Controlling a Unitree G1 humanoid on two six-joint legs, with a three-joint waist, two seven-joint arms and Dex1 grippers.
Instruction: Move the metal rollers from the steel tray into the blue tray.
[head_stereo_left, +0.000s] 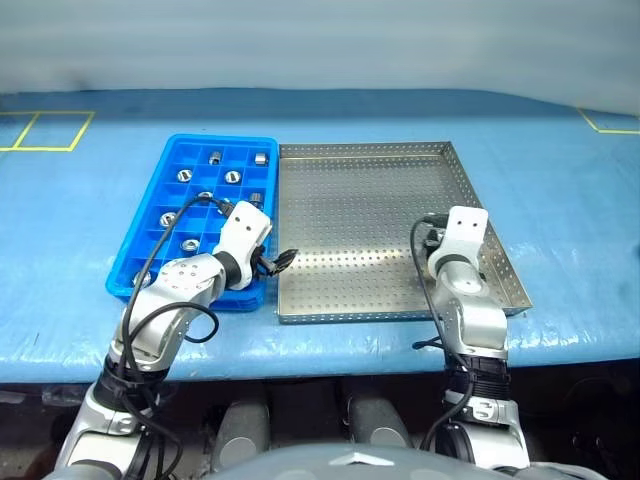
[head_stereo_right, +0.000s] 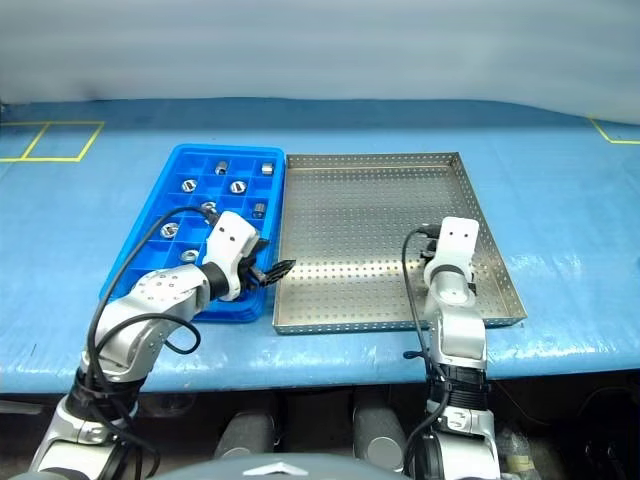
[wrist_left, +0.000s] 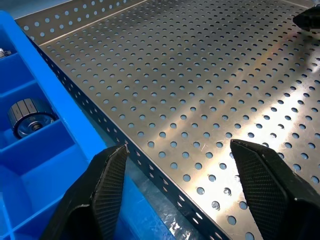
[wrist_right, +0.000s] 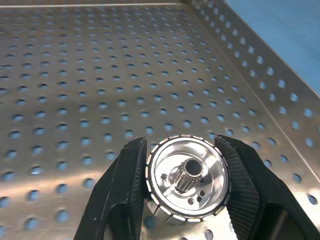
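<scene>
1. Metal rollers are the load here, and one roller (wrist_right: 187, 180) sits between the two black fingers of the right hand (wrist_right: 186, 187), low over the near right part of the steel tray (head_stereo_left: 360, 215). Both fingers press on its ribbed rim, so the right hand is holding it.

2. Handling, as a judgement: solid polished metal, so stiff, dense for its bulk and slippery. It will not crush, but it could squirt out of a light pinch or roll away if dropped. The ribbed outer wall is the sensible place to grip, across its width, as it is gripped now.

3. Its axis is short, no longer than its width. The open face with the centre hub points back toward the wrist camera, so the axis runs roughly along the fingers.

4. The left hand (wrist_left: 182, 192) hangs with fingers spread wide and nothing between them, over the seam between the steel tray and the blue tray (head_stereo_left: 150, 245).

5. Other rollers (head_stereo_left: 232, 177) already lie in separate compartments of the blue tray on the counter (head_stereo_left: 560, 190).
</scene>
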